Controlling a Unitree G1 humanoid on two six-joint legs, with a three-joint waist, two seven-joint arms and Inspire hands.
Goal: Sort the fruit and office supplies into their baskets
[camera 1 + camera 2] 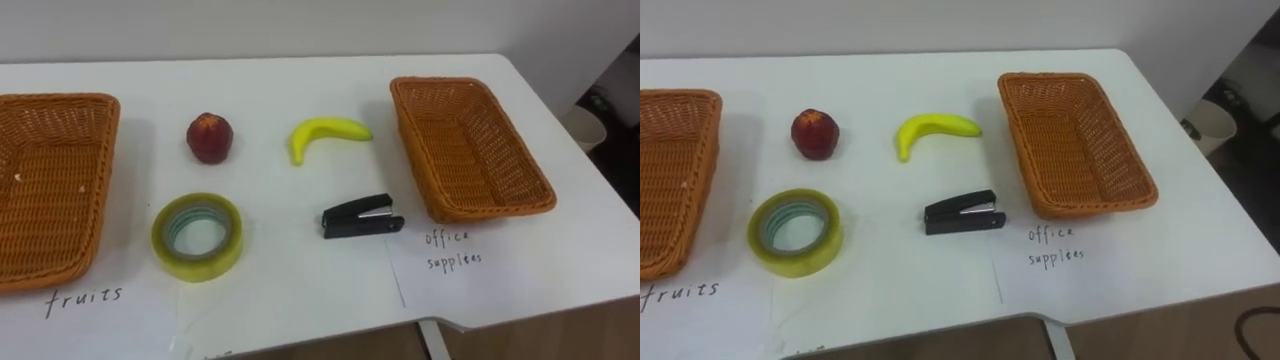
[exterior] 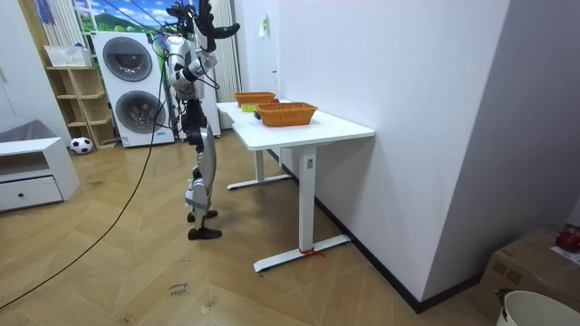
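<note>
On white tabletop (image 1: 300, 290): handwritten "fruits" label (image 1: 83, 298) before left brown wicker basket (image 1: 60, 100), "office supplies" label (image 1: 452, 250) before right brown wicker basket (image 1: 480, 208); posture of hands (image 2: 225, 30) indiscernible.

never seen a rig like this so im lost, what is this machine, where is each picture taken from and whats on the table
It is a humanoid robot that stands on two legs and has two arms with grippers. The room view comes from a camera standing off in the room. There the robot stands beside a white table, with washing machines behind it. The two eye views come from a stereo camera on its head, looking down at that table, so both show the same scene.

On the table lie a red fruit, a banana, a roll of tape and a black stapler. They sit between a left basket and a right basket, both wicker. All four lie loose on the table, none in a basket, so nothing is held.
</note>
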